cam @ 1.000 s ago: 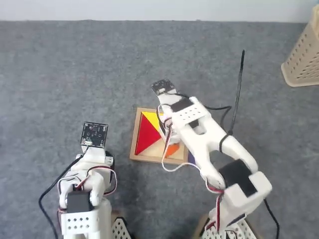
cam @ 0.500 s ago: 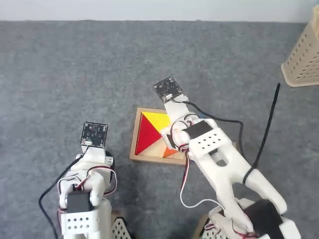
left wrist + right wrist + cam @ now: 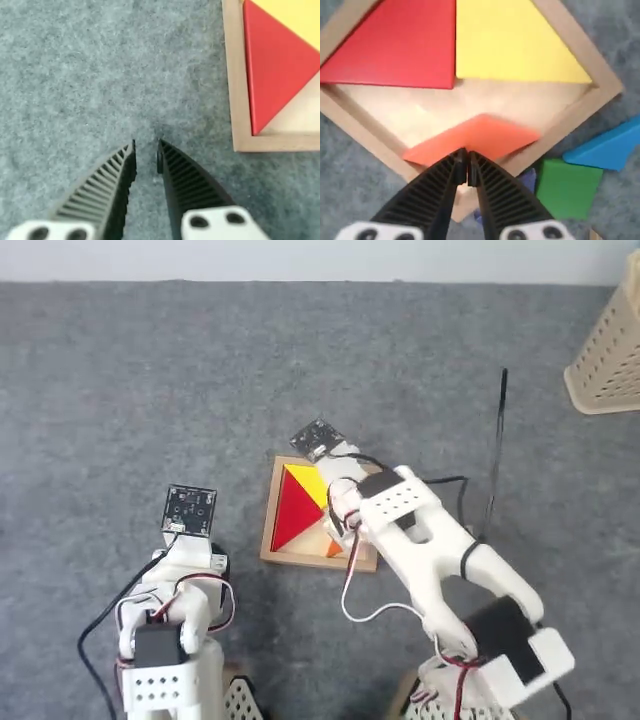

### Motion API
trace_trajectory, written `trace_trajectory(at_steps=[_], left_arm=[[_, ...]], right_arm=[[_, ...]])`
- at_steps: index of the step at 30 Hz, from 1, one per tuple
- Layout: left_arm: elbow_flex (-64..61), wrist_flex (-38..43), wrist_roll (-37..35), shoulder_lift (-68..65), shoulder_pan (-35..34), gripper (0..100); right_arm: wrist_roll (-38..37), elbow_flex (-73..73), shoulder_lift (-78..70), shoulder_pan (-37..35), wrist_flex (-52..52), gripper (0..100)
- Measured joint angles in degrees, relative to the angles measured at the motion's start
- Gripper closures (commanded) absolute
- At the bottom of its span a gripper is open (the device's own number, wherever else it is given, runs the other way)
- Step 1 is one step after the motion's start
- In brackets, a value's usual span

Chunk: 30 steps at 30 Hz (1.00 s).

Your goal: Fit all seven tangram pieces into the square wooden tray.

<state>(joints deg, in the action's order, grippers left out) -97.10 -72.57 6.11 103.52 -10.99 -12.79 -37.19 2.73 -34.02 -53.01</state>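
Note:
The square wooden tray (image 3: 268, 525) lies mid-table, its rim (image 3: 600, 80) also in the right wrist view. A red triangle (image 3: 400, 45) and a yellow triangle (image 3: 510, 40) lie flat inside it, side by side. An orange piece (image 3: 475, 137) rests by the tray's rim over the bare wood. My right gripper (image 3: 466, 152) is shut and holds nothing, its tips at the orange piece's edge. Outside the tray lie a blue piece (image 3: 610, 147), a green square (image 3: 567, 187) and a partly hidden purple piece (image 3: 527, 180). My left gripper (image 3: 146, 147) hovers over carpet beside the tray corner (image 3: 240, 145), fingers slightly apart.
A perforated beige basket (image 3: 610, 350) stands at the far right edge. A black cable (image 3: 495, 450) loops up beside the right arm. Grey carpet (image 3: 150, 370) covers the table, with free room to the left and behind the tray.
The right arm's wrist has shifted a little toward the tray's near left, and its elbow and cable have swung. The orange piece edged slightly. The left arm has not moved.

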Motion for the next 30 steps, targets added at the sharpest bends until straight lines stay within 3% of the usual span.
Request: trace_trajectory(at_steps=[13,23,30], left_arm=[[0.0,0.0,0.0,0.0,0.0,93],[0.0,0.0,0.0,0.0,0.0,93],[0.0,0.0,0.0,0.0,0.0,93]], right_arm=[[-0.35,0.35,0.0,-7.21,0.7,99.3],[2.29,-1.14,6.42,-3.25,2.9,99.3],[2.29,-2.11,2.9,-2.55,5.01,99.3]])
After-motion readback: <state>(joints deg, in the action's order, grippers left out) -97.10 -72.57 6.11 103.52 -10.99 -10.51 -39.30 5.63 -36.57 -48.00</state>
